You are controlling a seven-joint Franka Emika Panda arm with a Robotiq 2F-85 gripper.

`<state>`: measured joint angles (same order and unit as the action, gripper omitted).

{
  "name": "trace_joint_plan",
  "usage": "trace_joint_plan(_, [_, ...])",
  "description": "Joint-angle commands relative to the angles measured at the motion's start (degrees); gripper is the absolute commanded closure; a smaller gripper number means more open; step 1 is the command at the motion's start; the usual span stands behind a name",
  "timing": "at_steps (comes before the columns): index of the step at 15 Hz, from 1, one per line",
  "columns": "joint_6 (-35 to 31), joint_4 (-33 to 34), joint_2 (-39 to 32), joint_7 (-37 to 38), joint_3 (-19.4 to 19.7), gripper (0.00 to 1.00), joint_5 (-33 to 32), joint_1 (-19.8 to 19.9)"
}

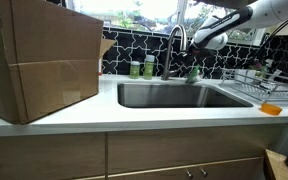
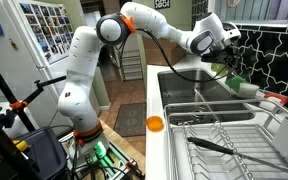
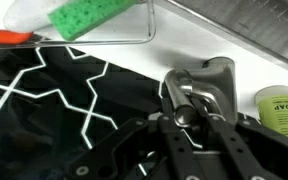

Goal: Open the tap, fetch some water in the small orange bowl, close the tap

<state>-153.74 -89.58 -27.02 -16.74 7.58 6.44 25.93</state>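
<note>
The small orange bowl (image 1: 271, 108) is set on the worktop (image 1: 134, 118) at three o'clock of the sink (image 1: 174, 97), out of the way of the opening step. Farther back, at twelve o'clock, the tap (image 1: 174, 45) is reached by the gripper (image 1: 197, 42). Its jaws seem clamped on the lever, judged ready for opening.

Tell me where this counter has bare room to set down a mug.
Bare: the white counter strip in front of the steel sink, between the big cardboard box and the small orange bowl. Crowded: behind the sink around the gooseneck steel tap, green bottles and tool; a wire dish rack fills one end.
</note>
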Motion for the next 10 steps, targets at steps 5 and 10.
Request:
trace_joint_plan(5, [0.43, 0.09, -0.1, 2.08, 2.31, 0.94, -0.27, 1.18])
trace_joint_plan(10, [0.54, 0.12, -0.13, 2.66, 2.32, 0.94, -0.34, 1.14])
